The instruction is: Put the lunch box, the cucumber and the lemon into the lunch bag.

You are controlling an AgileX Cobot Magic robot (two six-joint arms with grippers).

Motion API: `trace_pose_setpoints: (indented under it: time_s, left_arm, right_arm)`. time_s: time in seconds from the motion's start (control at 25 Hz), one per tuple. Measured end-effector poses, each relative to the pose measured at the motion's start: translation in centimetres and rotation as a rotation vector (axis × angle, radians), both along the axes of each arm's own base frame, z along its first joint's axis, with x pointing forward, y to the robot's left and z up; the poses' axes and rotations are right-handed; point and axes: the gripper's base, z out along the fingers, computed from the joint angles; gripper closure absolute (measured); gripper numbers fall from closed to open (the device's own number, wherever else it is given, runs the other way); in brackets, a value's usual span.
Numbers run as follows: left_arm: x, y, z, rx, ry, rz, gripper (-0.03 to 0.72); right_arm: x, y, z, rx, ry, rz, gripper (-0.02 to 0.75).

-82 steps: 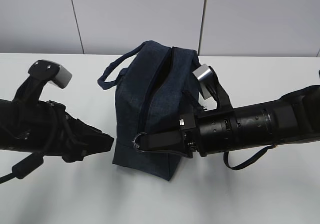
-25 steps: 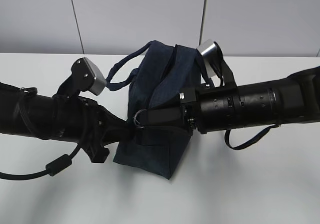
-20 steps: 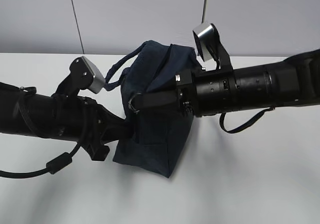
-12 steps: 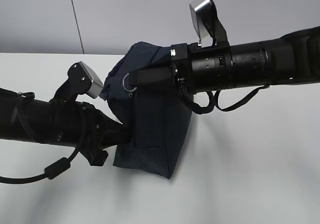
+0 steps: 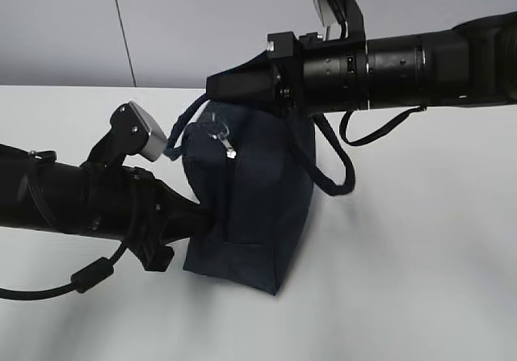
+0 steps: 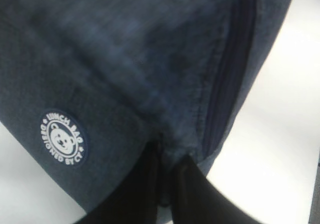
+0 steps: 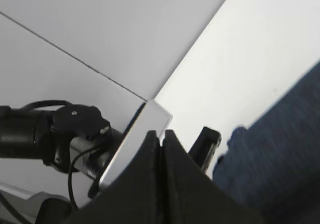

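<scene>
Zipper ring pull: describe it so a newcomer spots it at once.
On the white table stands one dark navy lunch bag between two black arms. Near its top, just below the right claw, hangs the zipper ring pull: the only small silver ring on the dark fabric.

- Our left arm reaches in low from the left; our left gripper (image 6: 167,184) is pinched closed on a fold of the lunch bag (image 5: 258,199).
- Our right arm stretches level above, right gripper (image 7: 161,149) closed, empty.
</scene>
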Motion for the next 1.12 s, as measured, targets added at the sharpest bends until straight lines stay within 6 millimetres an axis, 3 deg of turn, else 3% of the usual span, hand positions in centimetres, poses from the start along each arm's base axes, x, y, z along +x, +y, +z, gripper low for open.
trace_pose_setpoints:
  time_s: [0.4,0.84,0.96,1.12]
  left_arm:
    - [-0.1,0.0,-0.1,-0.001,0.007,-0.001,0.688]
    - [-0.4,-0.3,0.3,-0.051,0.014,-0.037,0.688]
    - [-0.4,-0.3,0.3,-0.05,0.015,-0.038,0.688]
    - [-0.4,-0.3,0.3,-0.048,0.015,-0.035,0.688]
  right_arm:
    - [1.5,-2.5,0.7,0.019,-0.005,-0.101,0.738]
    - [-1.1,-2.6,-0.4,-0.147,0.021,0.18,0.738]
    - [-2.2,-3.0,0.7,-0.232,0.001,0.196,0.738]
    - [-4.1,-4.2,3.8,-0.377,-0.061,0.14,0.738]
